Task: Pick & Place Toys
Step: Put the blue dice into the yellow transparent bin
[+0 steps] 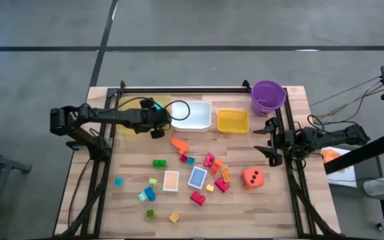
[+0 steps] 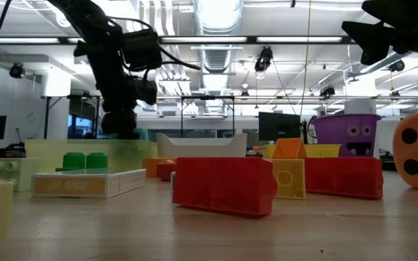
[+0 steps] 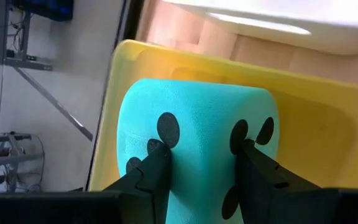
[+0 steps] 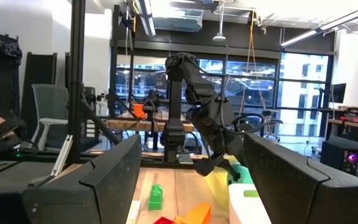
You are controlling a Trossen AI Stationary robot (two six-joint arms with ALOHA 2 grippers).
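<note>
My left gripper [image 1: 153, 115] reaches over the yellow tray [image 1: 129, 124] at the table's far left and is shut on the teal dotted die [image 3: 197, 118]. In the low view only a sliver of the die [image 2: 142, 133] shows behind the tray's rim. The orange die [image 1: 252, 177] sits on the table at the right. Small bright blocks [image 1: 209, 160] and two flat cards [image 1: 171, 181], [image 1: 197, 177] lie scattered mid-table. My right gripper [image 1: 264, 143] waits open at the table's right edge, its fingers wide apart with nothing between them [image 4: 191, 180]. My left gripper pinches the teal die between its two fingers, on two opposite side faces [image 3: 166, 140]. The fingertips [image 3: 157, 165] sink into the soft faces and dent them. The fingers slant down from the table's left. The die is over the yellow tray [image 3: 328, 124]; whether its underside touches the tray, I cannot tell.
A white tray [image 1: 192, 123] and a second yellow tray [image 1: 233, 129] stand in a row along the far side, beside a purple bucket [image 1: 268, 97] at the far right corner. Red blocks [image 2: 223, 185] lie close to the low camera.
</note>
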